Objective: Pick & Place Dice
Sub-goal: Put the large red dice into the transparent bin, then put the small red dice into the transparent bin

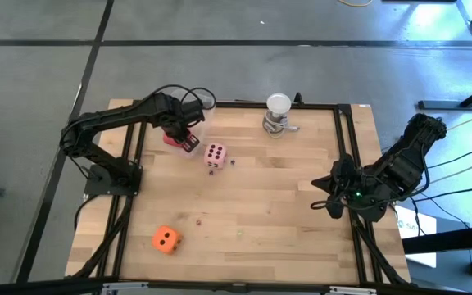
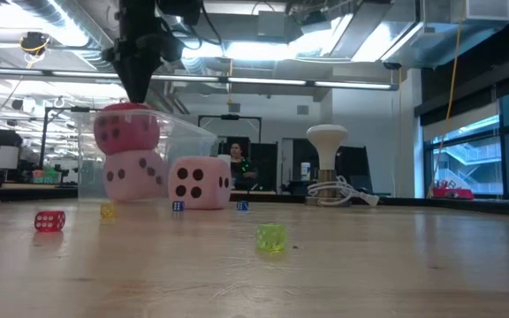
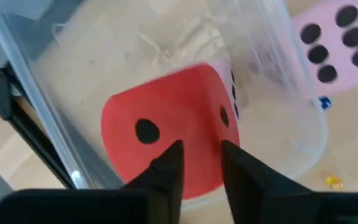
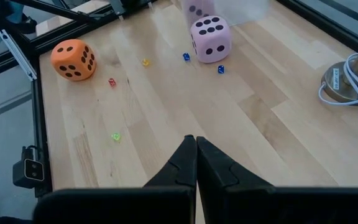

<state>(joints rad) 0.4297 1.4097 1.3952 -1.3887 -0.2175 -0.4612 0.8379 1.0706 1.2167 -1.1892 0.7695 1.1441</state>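
My left gripper (image 1: 180, 136) points down into a clear plastic box (image 2: 188, 137) at the table's far left, its fingers narrowly apart on the red die (image 3: 160, 124). In the low view the red die (image 2: 126, 131) sits on top of a pale pink die (image 2: 133, 174) inside the box. A second pale pink die (image 1: 215, 154) stands on the table just right of the box. The orange die (image 1: 165, 239) lies near the table's front left. My right gripper (image 1: 334, 199) is shut and empty at the table's right edge. My left gripper comes from above, pointing down, with its two fingers (image 3: 169, 165) set on the red die's upper side (image 3: 197, 134), beside the edge between two faces. A narrow strip of the die shows between the fingers. The die's underside rests on the pink die below.
A white round-topped object on a metal base (image 1: 278, 115) with a cable stands at the far edge. Tiny coloured dice lie scattered on the wood: red (image 2: 49, 220), green (image 2: 271, 237), yellow (image 4: 145, 62), blue (image 4: 220, 69). A black frame (image 1: 347, 139) runs round the table.
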